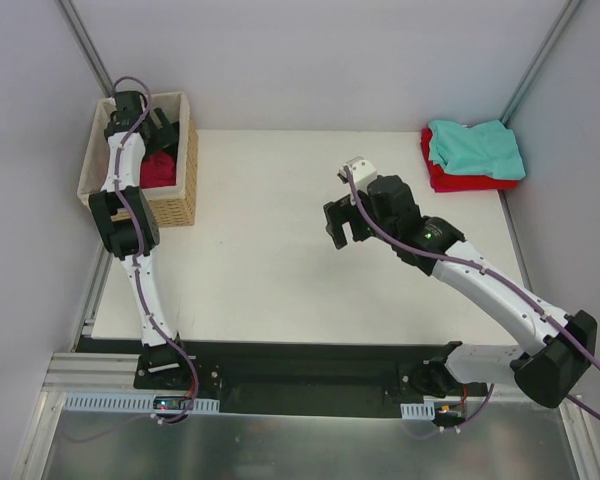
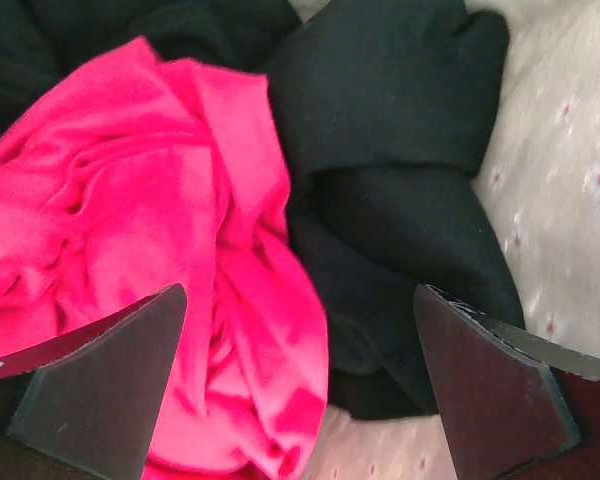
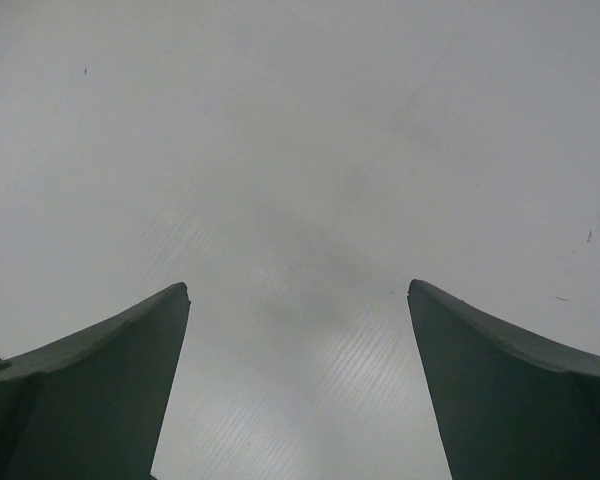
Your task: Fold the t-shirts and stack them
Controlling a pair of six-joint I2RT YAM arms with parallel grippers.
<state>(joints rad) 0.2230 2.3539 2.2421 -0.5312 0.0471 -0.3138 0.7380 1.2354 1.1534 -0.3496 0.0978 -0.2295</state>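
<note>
Well, closest to me the right pincer (image 3: 300, 290) hangs over the bare white table (image 1: 260, 290). Its two fingers are spread wide with nothing between them. Farther back on the left, the left pincer (image 2: 300, 295) is down inside the basket (image 1: 170, 205), also wide open and holding nothing. Right under it lie a crumpled pink shirt (image 2: 150, 210) and a crumpled black shirt (image 2: 400, 150), touching each other on the soft lining (image 2: 570, 150) with tiny flowers. One finger is over the pink cloth and the other is over the edge of the black cloth. At the far right corner of the table, a folded teal shirt (image 1: 477, 148) sits on top of a folded red shirt (image 1: 460, 183). So I think two shirts are done, and the job now is picking the next one out of the basket. The pincer needs to go down a bit, close on only one shirt, and lift it onto the table to be spread flat. I can't see any words or labels anywhere.
</note>
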